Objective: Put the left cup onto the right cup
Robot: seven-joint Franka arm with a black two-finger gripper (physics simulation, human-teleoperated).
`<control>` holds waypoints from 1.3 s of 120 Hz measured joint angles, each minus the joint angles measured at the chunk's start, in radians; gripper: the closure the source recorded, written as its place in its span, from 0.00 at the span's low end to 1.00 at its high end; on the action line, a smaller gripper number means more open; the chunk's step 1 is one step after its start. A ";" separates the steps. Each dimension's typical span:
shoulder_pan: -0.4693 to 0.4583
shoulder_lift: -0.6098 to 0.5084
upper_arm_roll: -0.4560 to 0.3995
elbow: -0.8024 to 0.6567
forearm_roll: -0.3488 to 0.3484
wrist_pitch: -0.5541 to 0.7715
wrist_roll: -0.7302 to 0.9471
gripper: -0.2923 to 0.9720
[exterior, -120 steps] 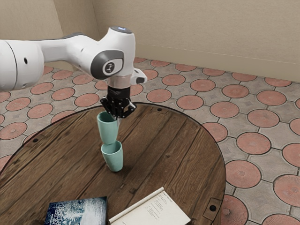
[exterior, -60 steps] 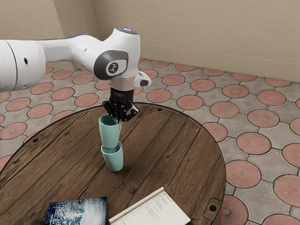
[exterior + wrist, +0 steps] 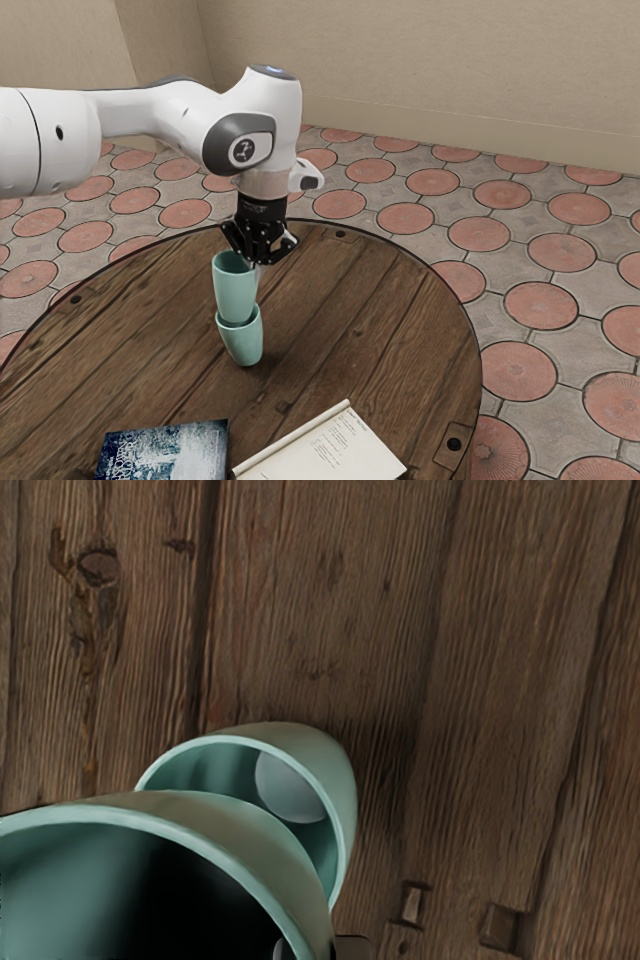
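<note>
High side camera and close downward wrist camera share the table (image 3: 380, 320).

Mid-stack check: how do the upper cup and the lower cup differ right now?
The upper cup is pinched at its rim by the gripper; the lower cup is free of it. The upper cup's base sits inside the lower cup, which stands on the table. The upper cup leans slightly; the lower cup looks upright. Both are teal and tapered.

nothing legible anywhere; the blue book (image 3: 165, 450) has pale cover lettering, too small to read; the white booklet (image 3: 325, 450) beside it shows fine print lines, unreadable; the arm's grey disc (image 3: 243, 150) bears a small white emblem, no letters
</note>
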 joint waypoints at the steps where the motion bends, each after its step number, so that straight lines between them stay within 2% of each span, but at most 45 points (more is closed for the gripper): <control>1: 0.000 0.000 0.000 0.000 0.000 0.000 0.000 0.85; 58: 0.003 -0.004 0.003 -0.032 -0.008 0.026 -0.009 0.84; 78: 0.002 -0.006 0.003 -0.032 -0.010 0.028 -0.011 0.78; 108: 0.001 -0.008 0.003 -0.032 -0.011 0.027 -0.014 0.63; 156: 0.001 -0.050 -0.003 -0.028 -0.011 0.003 -0.023 0.55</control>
